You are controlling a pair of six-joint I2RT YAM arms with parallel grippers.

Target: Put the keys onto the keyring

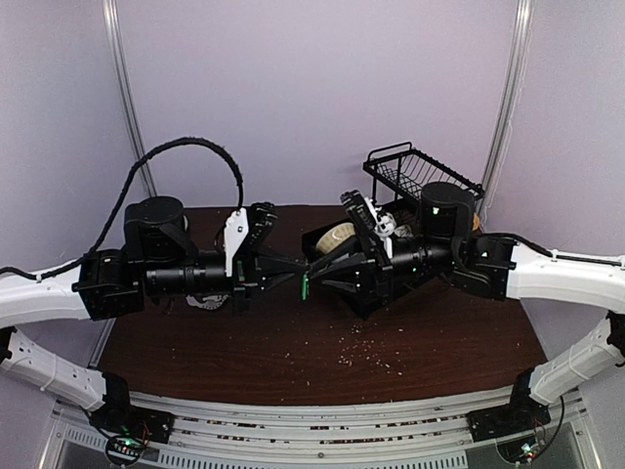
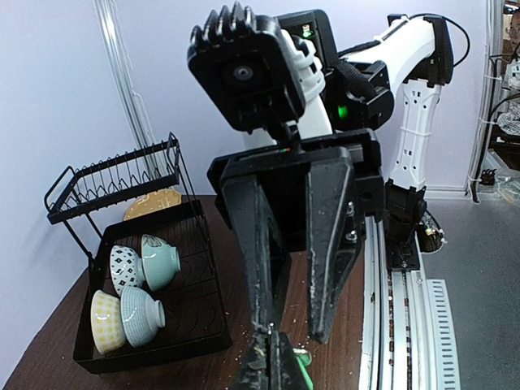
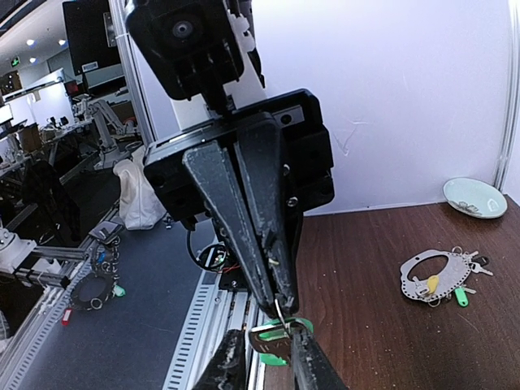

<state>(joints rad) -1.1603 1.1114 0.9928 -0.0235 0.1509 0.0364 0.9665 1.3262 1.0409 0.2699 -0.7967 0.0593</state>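
Dish rack holding bowls, keyring near plate

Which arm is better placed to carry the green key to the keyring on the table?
Left, probably: the green key sits between the fingers of the open right gripper, while the left gripper is shut on the key's top.

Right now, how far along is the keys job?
Done: a ring lies on the table with a bunch of keys at it; whether they are threaded on, I can't tell. In hand: a green key is up in the air, left pincer shut on its small loop, right pincer flanking it, grip unclear. Left: getting that key onto the ring, which lies apart from it.
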